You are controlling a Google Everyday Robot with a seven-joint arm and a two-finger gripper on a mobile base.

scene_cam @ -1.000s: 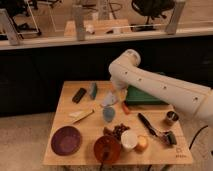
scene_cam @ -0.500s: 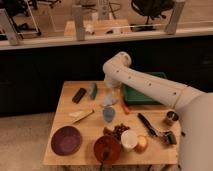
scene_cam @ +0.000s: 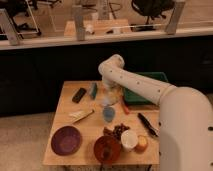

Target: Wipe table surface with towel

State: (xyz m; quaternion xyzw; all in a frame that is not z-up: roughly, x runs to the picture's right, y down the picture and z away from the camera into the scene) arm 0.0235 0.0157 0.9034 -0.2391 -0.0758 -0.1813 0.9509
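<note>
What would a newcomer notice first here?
The big white arm reaches in from the right and bends down over the wooden table, its pincer at the table's back middle, beside a green tray. Next, the cluttered front edge: purple bowl at left, brown bowl and white cup centre.

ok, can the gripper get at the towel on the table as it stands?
Probably yes. The gripper sits low at the back middle of the table, right at the pale towel, with nothing between them. The teal block to one side and the blue cup in front stand clear of it.
</note>
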